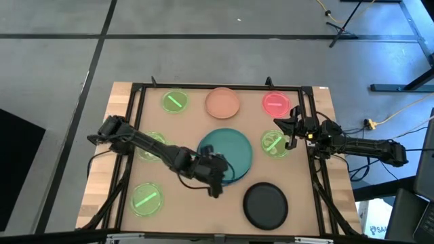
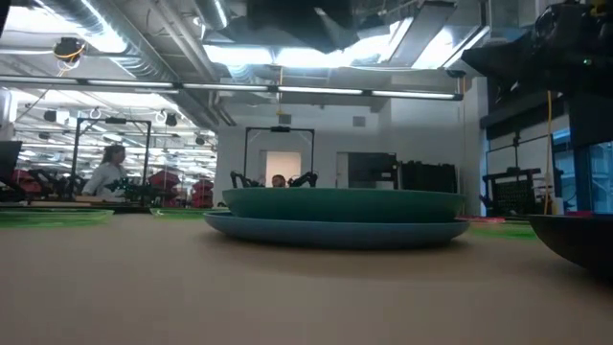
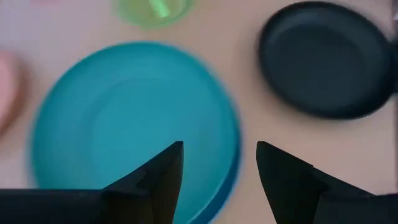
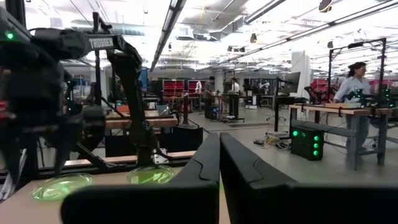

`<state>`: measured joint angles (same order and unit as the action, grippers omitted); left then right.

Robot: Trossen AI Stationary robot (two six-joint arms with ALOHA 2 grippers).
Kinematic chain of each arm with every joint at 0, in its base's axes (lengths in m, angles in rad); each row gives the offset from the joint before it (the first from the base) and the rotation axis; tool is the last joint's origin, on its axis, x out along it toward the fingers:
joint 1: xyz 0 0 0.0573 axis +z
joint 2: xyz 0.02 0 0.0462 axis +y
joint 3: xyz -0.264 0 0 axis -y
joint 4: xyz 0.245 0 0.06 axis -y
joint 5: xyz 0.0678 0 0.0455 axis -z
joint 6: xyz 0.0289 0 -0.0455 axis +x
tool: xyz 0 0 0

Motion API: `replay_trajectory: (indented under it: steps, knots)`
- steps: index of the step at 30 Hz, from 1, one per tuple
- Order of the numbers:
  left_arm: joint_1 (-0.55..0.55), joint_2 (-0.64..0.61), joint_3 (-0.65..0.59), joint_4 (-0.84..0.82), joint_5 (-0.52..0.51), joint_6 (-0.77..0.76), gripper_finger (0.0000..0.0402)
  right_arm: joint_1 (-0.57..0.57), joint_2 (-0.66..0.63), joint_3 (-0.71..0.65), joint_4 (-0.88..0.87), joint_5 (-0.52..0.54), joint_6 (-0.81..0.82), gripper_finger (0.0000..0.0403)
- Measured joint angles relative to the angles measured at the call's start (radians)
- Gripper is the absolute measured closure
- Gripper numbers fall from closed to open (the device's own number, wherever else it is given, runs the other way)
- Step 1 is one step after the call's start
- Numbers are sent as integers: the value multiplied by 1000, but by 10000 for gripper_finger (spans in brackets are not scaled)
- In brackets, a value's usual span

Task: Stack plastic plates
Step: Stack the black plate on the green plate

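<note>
**A:** From overhead the layout is easy to read. The teal plate (image 1: pixel 227 149) sits in the middle of the table (image 1: pixel 122 108), and everything else goes around it: peach plate (image 1: pixel 222 102) on the far side, pink-red plate (image 1: pixel 276 103) beside the peach one, black plate (image 1: pixel 265 204) on the near side. Green plates are scattered too, one (image 1: pixel 175 102) on the peach plate's other side, two off toward the left arm's side, and one (image 1: pixel 274 144) just beside the teal plate under the right arm.

**B:** The table-level camera adds something the top view hides, though: the teal plate (image 2: pixel 345 203) is sitting on a blue plate (image 2: pixel 335 232), so those two are already stacked. Overhead only a sliver of blue rim peeks out.

**A:** Arms? The left arm reaches in high, elbow bent, and the left gripper (image 1: pixel 215 177) hangs over the teal plate's near edge.

**B:** Its wrist camera shows the fingers apart, nothing between them, teal plate (image 3: pixel 134 118) right below and the black plate (image 3: pixel 323 59) off to one side.

**A:** The right gripper (image 1: pixel 293 129) is stretched out level by the pink-red plate's side of the table.

**B:** Its own camera shows the two fingers pressed together, nothing held, looking across at two green plates (image 4: pixel 62 185) and a person at a bench in the room behind.
</note>
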<state>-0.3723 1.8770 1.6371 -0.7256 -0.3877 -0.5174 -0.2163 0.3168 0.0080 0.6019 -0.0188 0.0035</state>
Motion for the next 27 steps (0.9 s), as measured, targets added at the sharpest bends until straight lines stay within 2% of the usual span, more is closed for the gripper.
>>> replay_trajectory:
  steps: [7, 14, 22, 27]
  knots:
    - [1, 125, 0, 237, 86, 4, 205, 0, 0, 0, 2, 0, 18, 400]
    - [0, 231, 0, 302, 129, -291, 205, 1, 0, 0, 18, -8, 19, 400]
    - [-29, 297, 0, 453, 140, -485, 206, 1, 0, 0, 17, -138, 103, 400]
    - [-48, 315, 0, 483, 137, -590, 206, 1, 0, 0, 16, -185, 139, 400]
